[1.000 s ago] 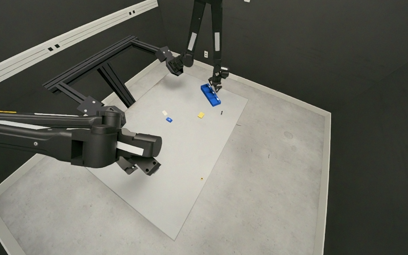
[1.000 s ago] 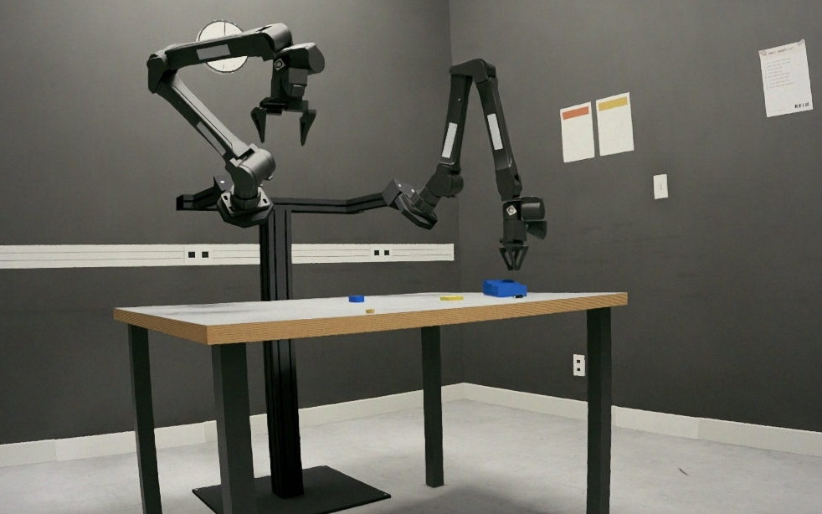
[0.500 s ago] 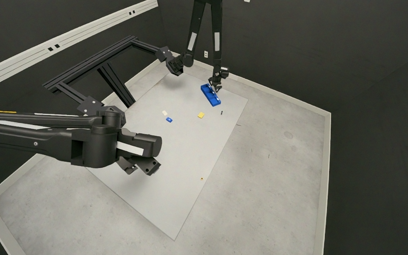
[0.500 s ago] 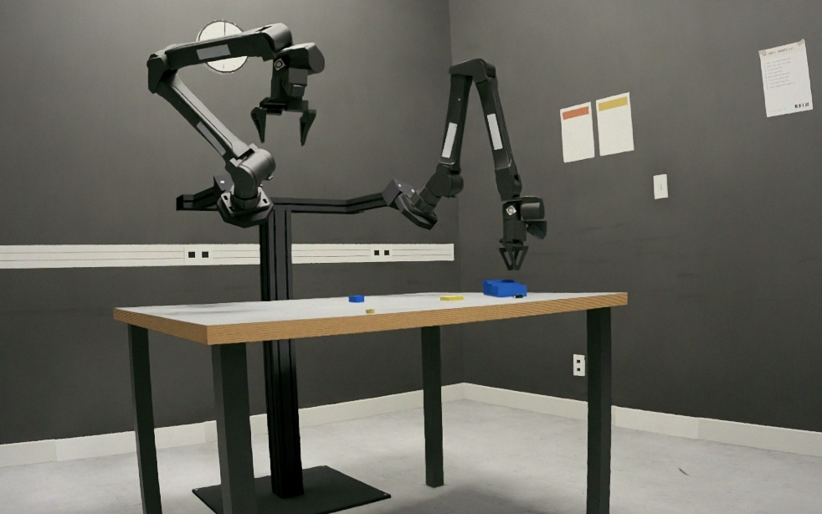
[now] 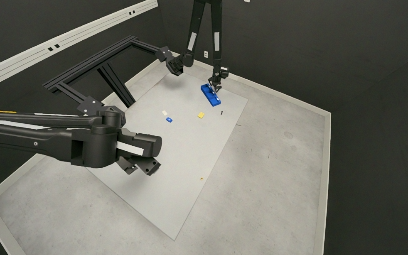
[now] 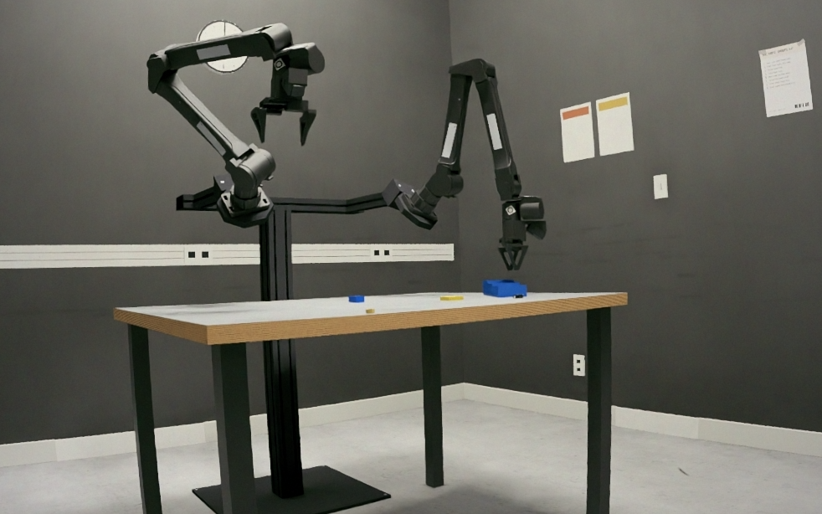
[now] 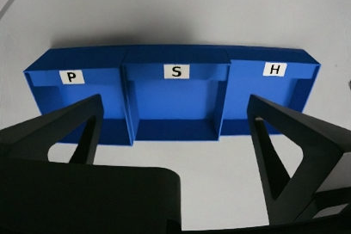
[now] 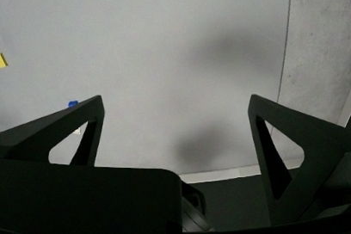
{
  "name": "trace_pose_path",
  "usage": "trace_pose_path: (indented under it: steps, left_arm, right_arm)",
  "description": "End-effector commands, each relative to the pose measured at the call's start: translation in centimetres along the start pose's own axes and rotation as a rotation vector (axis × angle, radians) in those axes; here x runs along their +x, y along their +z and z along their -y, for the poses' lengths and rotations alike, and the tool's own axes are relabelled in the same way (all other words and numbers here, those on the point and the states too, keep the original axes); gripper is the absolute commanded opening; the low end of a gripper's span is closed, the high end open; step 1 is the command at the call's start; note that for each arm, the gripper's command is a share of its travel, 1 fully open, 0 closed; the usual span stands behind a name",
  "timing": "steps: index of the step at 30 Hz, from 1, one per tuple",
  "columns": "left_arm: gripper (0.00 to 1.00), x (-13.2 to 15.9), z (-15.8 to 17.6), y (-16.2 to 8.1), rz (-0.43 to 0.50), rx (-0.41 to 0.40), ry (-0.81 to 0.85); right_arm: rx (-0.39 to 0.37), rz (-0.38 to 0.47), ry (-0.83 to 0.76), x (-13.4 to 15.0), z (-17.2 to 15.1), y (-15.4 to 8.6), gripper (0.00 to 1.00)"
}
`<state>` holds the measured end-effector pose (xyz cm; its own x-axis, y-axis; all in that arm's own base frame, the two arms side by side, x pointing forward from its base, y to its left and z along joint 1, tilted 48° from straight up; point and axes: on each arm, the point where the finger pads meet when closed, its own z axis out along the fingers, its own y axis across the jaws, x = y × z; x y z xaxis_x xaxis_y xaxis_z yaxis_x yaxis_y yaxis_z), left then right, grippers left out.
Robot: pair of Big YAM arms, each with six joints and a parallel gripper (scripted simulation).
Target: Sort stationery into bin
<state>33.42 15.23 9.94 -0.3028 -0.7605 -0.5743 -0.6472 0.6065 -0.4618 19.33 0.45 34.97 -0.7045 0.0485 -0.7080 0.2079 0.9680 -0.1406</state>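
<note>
Three joined blue bins (image 5: 215, 102) (image 6: 497, 290) stand flat: P (image 7: 88, 61), S (image 7: 176, 54) and H (image 7: 267, 56). Their visible floors are bare; fingers hide parts of P and H. My left gripper (image 7: 175, 101) (image 6: 511, 268) is open and empty above them. My right gripper (image 8: 175, 102) (image 6: 283, 142) is open and empty, high above the table. On the table lie a flat yellow piece (image 5: 200, 115) (image 6: 451, 298) (image 8: 3, 60), a blue block (image 5: 168, 119) (image 6: 356, 298) (image 8: 73, 104), a cream piece (image 5: 164, 112) (image 8: 77, 131), a small dark piece (image 5: 221, 112) (image 6: 519, 295) and a small yellow piece (image 5: 202, 178) (image 6: 369, 310) with a dark centre.
The table edge (image 6: 363, 326) runs close to the small yellow piece and the dark piece. The black stand (image 6: 275, 261) carrying both arms is behind the table. The cream piece lies close beside the blue block.
</note>
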Motion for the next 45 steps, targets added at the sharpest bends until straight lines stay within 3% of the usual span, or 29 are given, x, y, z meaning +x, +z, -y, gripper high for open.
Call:
trace_pose_path:
  steps: [1,38,42,45]
  left_arm:
    - [1.00,-0.4,0.4,-0.2,0.014,0.008,0.002]
    - [1.00,-0.4,0.4,-0.2,0.014,0.008,0.002]
    - [1.00,-0.1,-0.1,-3.8,0.012,0.001,0.004]
    - [1.00,-1.7,1.0,-6.9,0.040,0.017,0.009]
  right_arm:
    - [-0.014,0.032,0.026,-1.2,0.6,-1.4,1.00]
    - [-0.014,0.032,0.026,-1.2,0.6,-1.4,1.00]
    - [-0.014,0.032,0.026,-1.2,0.6,-1.4,1.00]
    - [-0.014,0.032,0.026,-1.2,0.6,-1.4,1.00]
